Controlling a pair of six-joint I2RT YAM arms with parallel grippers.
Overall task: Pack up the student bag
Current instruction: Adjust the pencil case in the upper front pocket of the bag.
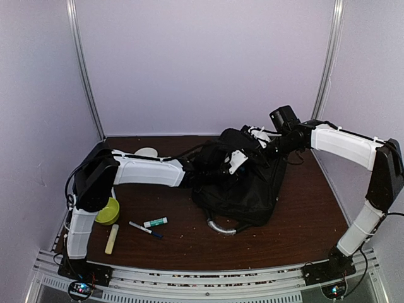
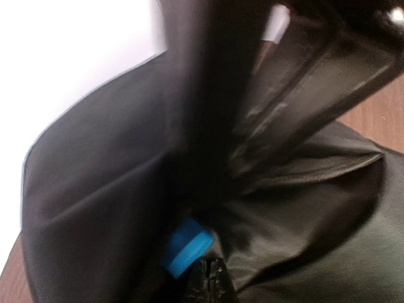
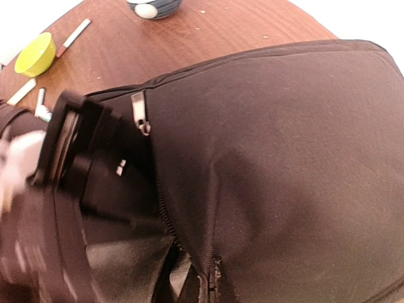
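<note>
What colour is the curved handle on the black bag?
Grey curved handle, best in the top external view.

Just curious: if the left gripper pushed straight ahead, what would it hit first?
Most likely the student bag, its black fabric folded right before the left gripper; depth is hard to judge.

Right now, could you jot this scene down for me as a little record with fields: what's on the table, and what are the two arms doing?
Main item: large black soft fabric student bag with grey curved handle, lying on brown wooden table
Left gripper: shut, at the bag's opening
Right gripper: shut, at the bag's top
Left of bag: yellow-green round bowl, dark-capped white marker pen, teal-ended white tube, cream stick
</note>
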